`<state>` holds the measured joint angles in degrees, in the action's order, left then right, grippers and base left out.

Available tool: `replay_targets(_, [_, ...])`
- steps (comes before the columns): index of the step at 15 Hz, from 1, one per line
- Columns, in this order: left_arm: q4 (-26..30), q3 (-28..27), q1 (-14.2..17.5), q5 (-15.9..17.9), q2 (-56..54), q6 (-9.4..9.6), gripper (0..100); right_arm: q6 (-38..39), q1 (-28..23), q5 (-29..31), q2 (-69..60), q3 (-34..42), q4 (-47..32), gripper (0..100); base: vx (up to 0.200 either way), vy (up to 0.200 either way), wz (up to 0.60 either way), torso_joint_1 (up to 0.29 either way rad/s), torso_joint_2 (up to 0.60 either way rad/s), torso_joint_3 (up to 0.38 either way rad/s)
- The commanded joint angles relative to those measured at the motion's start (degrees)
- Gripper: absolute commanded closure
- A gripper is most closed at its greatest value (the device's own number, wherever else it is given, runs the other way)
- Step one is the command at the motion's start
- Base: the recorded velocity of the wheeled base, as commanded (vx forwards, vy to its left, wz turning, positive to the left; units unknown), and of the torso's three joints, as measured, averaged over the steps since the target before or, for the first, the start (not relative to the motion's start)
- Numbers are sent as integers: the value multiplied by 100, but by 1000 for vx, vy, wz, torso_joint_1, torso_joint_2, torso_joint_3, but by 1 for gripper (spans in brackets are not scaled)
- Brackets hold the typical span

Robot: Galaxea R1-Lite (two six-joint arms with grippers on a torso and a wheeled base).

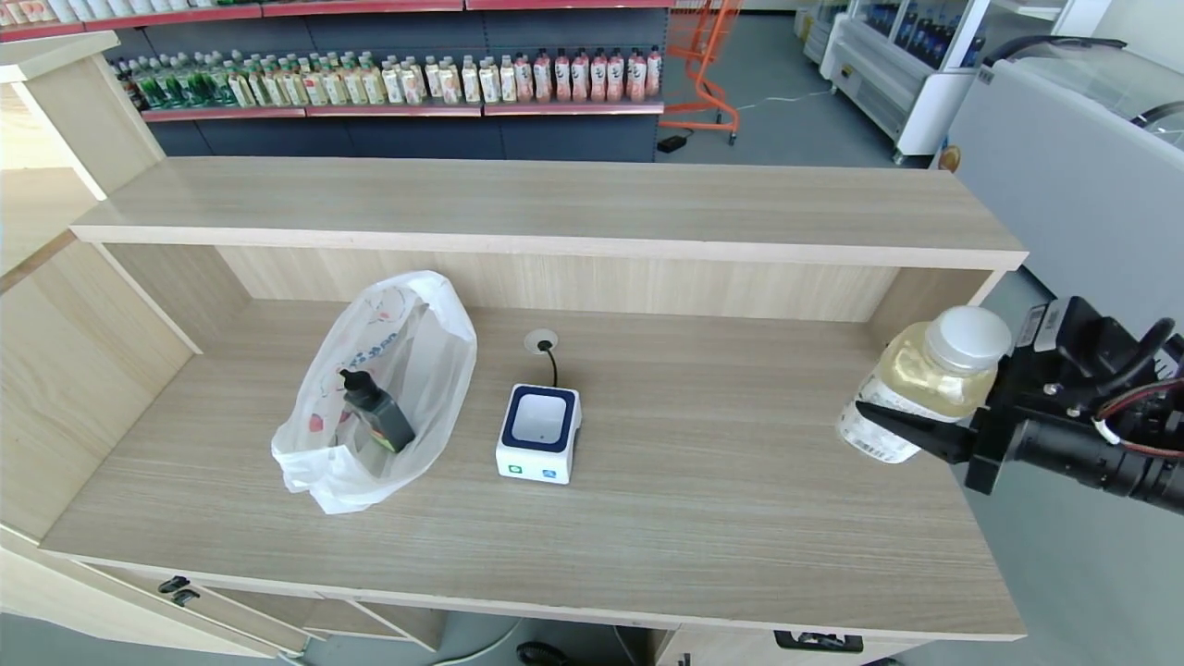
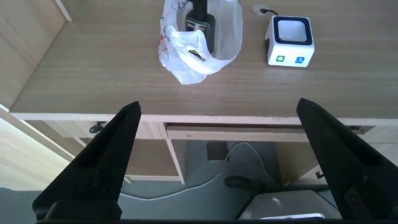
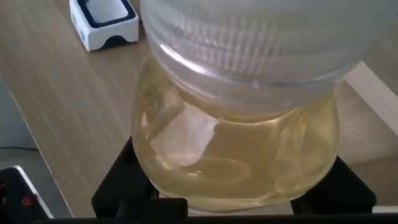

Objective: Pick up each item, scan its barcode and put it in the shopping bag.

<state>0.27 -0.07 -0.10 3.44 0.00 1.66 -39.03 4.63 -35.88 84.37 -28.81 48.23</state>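
Pale-yellow bottle (image 3: 236,149) with white cap (image 3: 261,31) between black fingers (image 3: 118,193) of the right pincer (image 3: 235,198), scanner (image 3: 104,22) on the wooden counter (image 3: 62,99) beyond.

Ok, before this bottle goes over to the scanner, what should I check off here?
1. Right gripper shut on the clear white-capped bottle of pale yellow liquid: ok.
2. White, blue-rimmed scanner box, window uncovered: ok.
3. Bottle's printed side turned toward that scanner: cannot tell.
4. White plastic shopping bag, mouth open, dark bottle inside: ok.
5. Left gripper open, off the wooden counter: ok.
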Motion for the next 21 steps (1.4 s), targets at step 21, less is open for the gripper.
replay_targets(21, [0, -1, 1, -1, 0, 10, 0, -526, -850, 274, -1046, 692, -6, 100, 0, 105, 0, 2, 1, 0])
